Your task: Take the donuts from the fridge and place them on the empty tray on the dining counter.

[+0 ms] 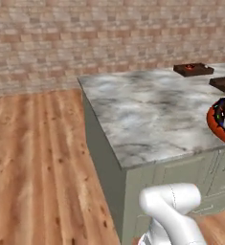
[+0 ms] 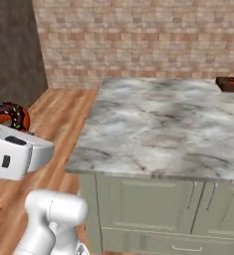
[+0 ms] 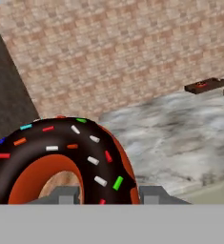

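Donut carried toward the counter.
My gripper [image 3: 106, 195] is clamped on a donut [image 3: 61, 157], held in the air off the near left end of the marble counter [image 1: 147, 115]; far right on that counter sit two trays [image 1: 194, 69], well apart from me.

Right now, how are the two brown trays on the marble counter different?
The far tray has something red in it; the near tray shows a bit of red inside too, though the picture's edge cuts it off. The far tray sits toward the counter's back edge; the near one is closer to the donut in the gripper. Both are dark brown with low rims.
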Controlling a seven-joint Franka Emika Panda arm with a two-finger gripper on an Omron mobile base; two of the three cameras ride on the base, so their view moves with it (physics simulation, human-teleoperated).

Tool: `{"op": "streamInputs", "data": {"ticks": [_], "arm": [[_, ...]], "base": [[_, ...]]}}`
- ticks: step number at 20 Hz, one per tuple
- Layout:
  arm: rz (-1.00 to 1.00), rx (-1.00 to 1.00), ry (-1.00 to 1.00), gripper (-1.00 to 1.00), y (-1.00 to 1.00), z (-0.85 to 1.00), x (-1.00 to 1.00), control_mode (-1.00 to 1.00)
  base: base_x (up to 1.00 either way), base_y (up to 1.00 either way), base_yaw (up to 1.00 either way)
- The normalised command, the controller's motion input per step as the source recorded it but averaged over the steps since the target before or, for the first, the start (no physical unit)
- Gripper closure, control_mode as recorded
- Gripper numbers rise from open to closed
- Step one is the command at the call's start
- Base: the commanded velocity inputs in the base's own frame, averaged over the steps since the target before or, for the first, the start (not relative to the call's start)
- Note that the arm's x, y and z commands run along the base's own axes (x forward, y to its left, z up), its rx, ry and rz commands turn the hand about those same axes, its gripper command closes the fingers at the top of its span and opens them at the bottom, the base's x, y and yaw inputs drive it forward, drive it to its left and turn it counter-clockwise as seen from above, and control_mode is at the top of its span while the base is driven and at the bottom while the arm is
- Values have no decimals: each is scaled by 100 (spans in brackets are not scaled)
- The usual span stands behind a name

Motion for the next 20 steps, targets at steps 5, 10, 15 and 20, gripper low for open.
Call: {"op": "streamInputs", "data": {"ticks": [5, 10, 15, 20], "arm": [[0, 0, 0, 100, 0, 0, 0, 100], [0, 0, 0, 100, 0, 0, 0, 100], [0, 0, 0, 100, 0, 0, 0, 100], [0, 0, 0, 100, 0, 0, 0, 100]], "base": [[40, 79, -69], [24, 100, -27], [42, 100, -28], [100, 100, -40]]}}
